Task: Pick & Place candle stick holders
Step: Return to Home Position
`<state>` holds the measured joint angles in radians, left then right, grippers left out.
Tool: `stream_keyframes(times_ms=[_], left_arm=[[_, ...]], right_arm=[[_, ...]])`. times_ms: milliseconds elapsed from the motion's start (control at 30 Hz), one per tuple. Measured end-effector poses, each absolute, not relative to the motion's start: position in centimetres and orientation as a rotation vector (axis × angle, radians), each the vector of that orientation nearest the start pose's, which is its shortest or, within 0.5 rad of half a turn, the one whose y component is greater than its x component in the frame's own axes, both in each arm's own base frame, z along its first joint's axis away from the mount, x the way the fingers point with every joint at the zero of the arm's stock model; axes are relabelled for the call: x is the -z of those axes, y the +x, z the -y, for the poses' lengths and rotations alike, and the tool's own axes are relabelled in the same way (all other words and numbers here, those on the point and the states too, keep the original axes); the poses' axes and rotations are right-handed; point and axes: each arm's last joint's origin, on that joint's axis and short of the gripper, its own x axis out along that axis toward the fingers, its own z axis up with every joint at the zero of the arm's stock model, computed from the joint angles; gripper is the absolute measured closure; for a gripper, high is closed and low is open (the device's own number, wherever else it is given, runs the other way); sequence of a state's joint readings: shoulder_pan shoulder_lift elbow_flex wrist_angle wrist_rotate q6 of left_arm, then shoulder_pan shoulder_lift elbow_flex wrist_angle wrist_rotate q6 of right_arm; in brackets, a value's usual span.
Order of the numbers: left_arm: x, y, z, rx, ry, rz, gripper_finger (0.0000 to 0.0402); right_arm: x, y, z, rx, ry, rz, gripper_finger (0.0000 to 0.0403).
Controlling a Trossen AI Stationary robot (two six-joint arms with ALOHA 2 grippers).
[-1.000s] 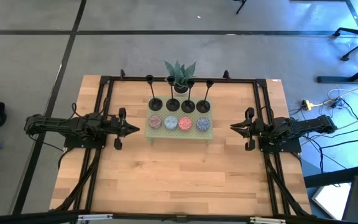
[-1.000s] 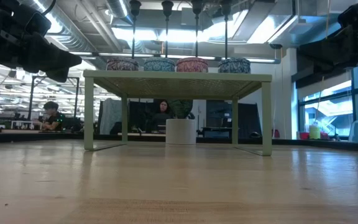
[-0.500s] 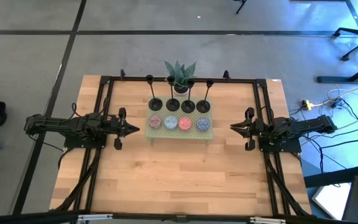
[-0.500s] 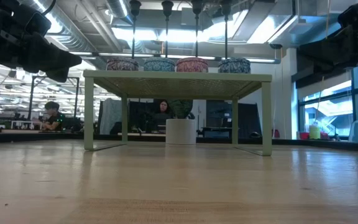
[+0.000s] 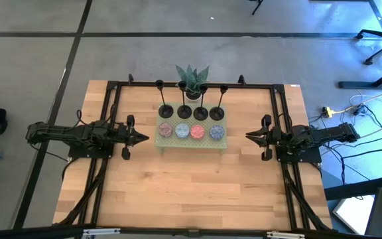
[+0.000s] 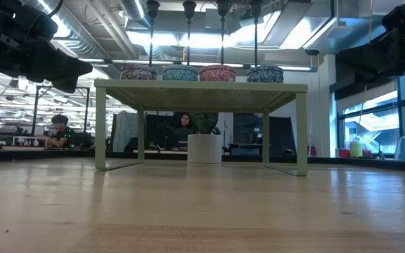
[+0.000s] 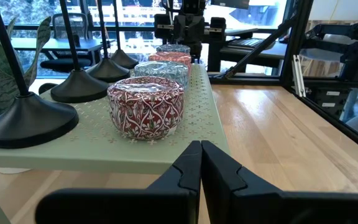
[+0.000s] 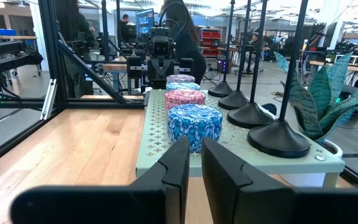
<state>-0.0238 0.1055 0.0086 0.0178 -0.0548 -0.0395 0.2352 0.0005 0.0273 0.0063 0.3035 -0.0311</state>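
Several black candle stick holders (image 5: pixel 183 111) stand in a row along the far half of a low pale-green stand (image 5: pixel 159 141), each resting on its round flat base (image 7: pixel 27 118), with thin stems rising to small cups (image 6: pixel 188 7). My left gripper (image 5: pixel 144 138) waits shut and level just left of the stand, with nothing in it. My right gripper (image 5: pixel 249 137) waits level just right of the stand, shut but for a thin slit, also with nothing in it. In the wrist views each gripper, left (image 7: pixel 201 163) and right (image 8: pixel 195 155), points along the stand's top.
Several patterned round tins (image 5: pixel 191 131) line the stand's near half. A plant in a white pot (image 5: pixel 192 81) stands behind the stand. Black frame rails (image 5: pixel 111 113) run along the table's sides. Bare wood (image 5: pixel 191 192) lies in front. People (image 6: pixel 183 126) sit in the room beyond.
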Motion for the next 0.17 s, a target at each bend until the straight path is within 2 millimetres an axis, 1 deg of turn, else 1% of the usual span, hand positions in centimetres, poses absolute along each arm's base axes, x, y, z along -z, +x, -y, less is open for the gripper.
stream_keyframes(times_ms=[167], left_arm=[[-15.97,10.35,0.09,-0.032,-0.036,-0.078,0.0396]], right_arm=[[-17.33,9.4,-1.36,0.068,-0.022,0.031,0.0357]])
